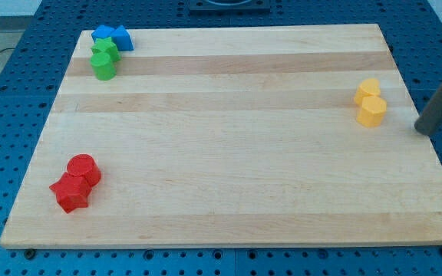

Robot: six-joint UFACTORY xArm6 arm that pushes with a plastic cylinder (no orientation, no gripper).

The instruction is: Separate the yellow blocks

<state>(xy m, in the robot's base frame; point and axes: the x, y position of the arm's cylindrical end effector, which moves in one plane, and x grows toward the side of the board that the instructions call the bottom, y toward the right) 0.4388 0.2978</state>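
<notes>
My tip (423, 130), a bare rod with no gripper to open or close, sits near the view's right table (229, 153) edge, beside the two touching yellow blocks (370, 102), ready to wedge them apart.

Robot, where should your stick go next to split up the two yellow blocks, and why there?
Probably a short slide toward the view's left, aiming my tip at the seam between the upper yellow block and the lower yellow block. They sit touching, one above the other, and my tip rests just off their right side, not yet touching either.
</notes>
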